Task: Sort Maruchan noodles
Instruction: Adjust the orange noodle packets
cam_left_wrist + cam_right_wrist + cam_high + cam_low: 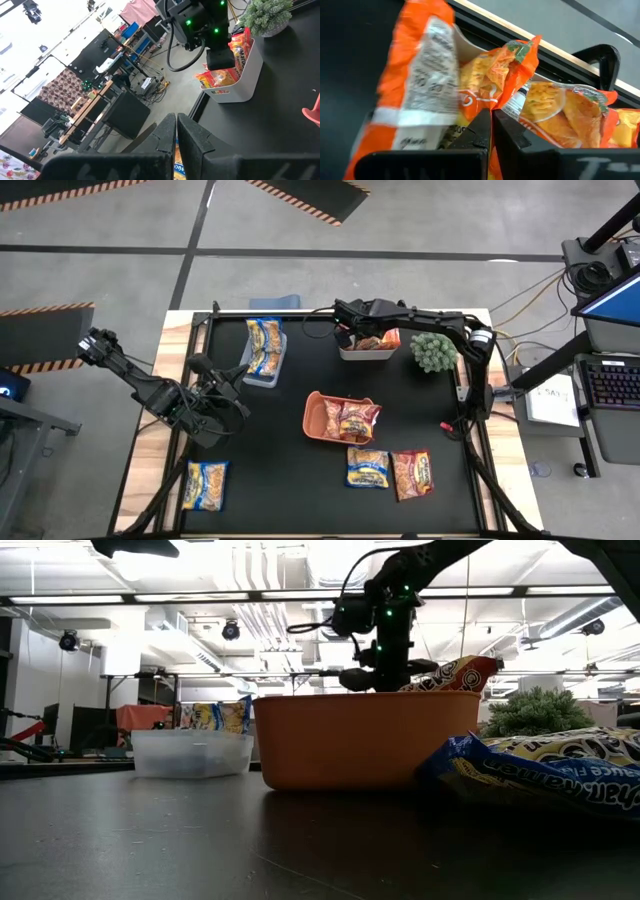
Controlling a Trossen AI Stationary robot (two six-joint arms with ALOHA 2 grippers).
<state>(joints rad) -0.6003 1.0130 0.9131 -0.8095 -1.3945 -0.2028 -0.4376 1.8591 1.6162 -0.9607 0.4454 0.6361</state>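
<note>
My right gripper, fingers closed and empty, hovered above orange noodle packets in the white bin, potted plant beside.

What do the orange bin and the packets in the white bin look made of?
Orange bin: likely moulded plastic, matte, with smooth uniform walls. Orange packets in the white bin: thin glossy plastic film, crinkled and reflecting light.
</note>
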